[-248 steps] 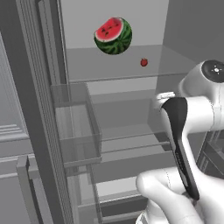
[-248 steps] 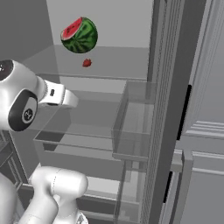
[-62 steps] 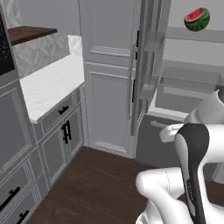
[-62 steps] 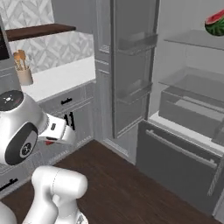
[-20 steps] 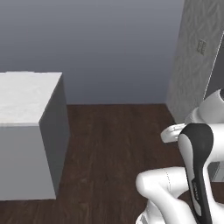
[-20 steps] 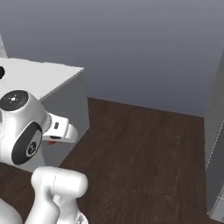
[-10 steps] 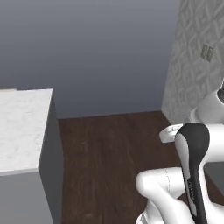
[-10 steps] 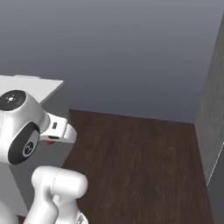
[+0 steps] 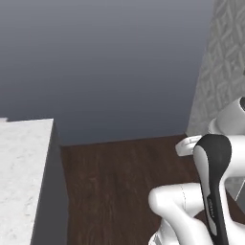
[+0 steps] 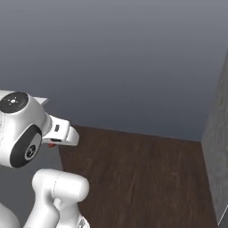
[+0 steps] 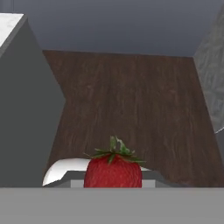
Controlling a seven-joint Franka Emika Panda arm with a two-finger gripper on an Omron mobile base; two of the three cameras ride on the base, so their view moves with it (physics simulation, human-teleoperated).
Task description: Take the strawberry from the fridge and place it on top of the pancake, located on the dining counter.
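The strawberry (image 11: 113,169), red with a green leafy cap, sits at the bottom middle of the hand view, held in my gripper (image 11: 113,177), which is shut on it. In the right base view a red speck of the strawberry (image 10: 52,144) shows under the white hand at the left. The dining counter (image 9: 21,162), a white marble slab over a plain grey base, stands at the left; its corner (image 11: 9,24) and grey side are at the upper left of the hand view, apart from the gripper. The fridge and the pancake are out of view.
Dark wooden floor (image 9: 119,182) stretches ahead between the counter and a patterned grey wall (image 9: 225,67) on the right. A plain grey-blue wall (image 10: 133,58) closes the back. My own white arm (image 9: 210,191) fills the lower right of the left base view.
The base has moved, so the whole scene has shifted: the counter slid toward the left edge and the patterned wall drew back toward the right edge. The strawberry stays in the shut gripper.
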